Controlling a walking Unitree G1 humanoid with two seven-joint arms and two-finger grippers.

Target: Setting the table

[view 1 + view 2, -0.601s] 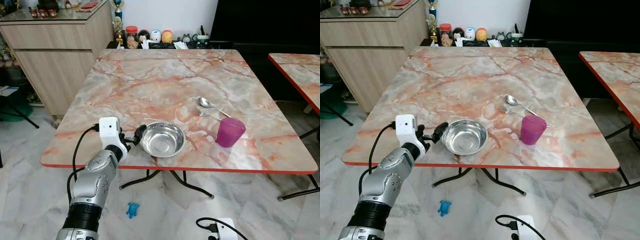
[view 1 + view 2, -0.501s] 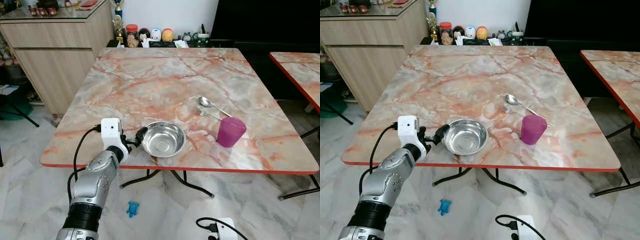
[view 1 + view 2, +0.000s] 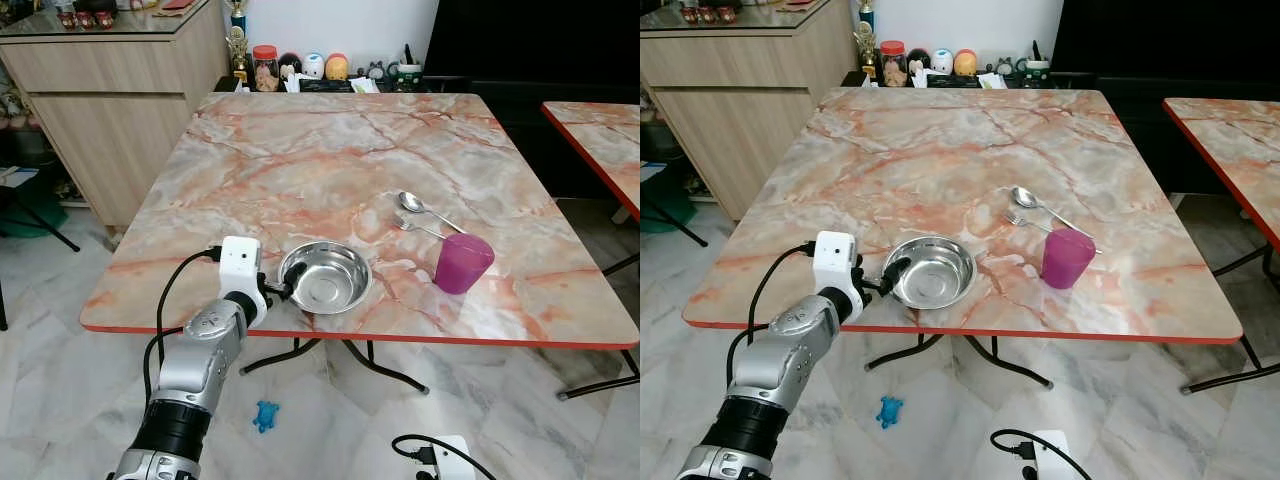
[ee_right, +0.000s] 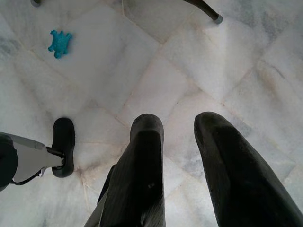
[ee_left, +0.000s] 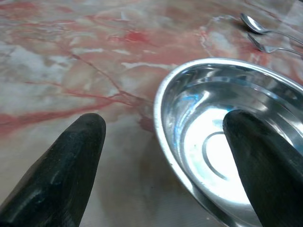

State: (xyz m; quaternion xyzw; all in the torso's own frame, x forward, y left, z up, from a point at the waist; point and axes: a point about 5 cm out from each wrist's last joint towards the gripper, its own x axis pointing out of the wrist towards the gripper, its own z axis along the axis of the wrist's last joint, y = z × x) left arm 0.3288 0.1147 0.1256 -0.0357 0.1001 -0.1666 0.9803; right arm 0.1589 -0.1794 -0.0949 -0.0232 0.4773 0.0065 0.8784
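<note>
Left gripper [image 5: 161, 142] straddles the bowl [image 3: 324, 277] rim near the table [image 3: 300, 160] front edge, fingers spread, one inside, probably ready to pinch. Right gripper [image 4: 177, 156] hangs idle, fingers slightly parted.

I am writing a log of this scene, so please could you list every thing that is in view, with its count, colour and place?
bowl: one, shiny steel, near the table's front edge, left of the cup.
cup: one, purple, upright, near the front right of the table.
spoon: one, silver, lying just behind the cup.
fork: one, silver, lying beside the spoon.
table: one, pink marble pattern with a red edge.
second table: one, same pattern, at the right.
cabinet: one, light wood, behind on the left.
toy: one, small, blue, on the floor under the table.
left gripper: black fingers open, one inside the bowl and one outside its rim.
right gripper: black fingers apart, hanging above the floor.
</note>
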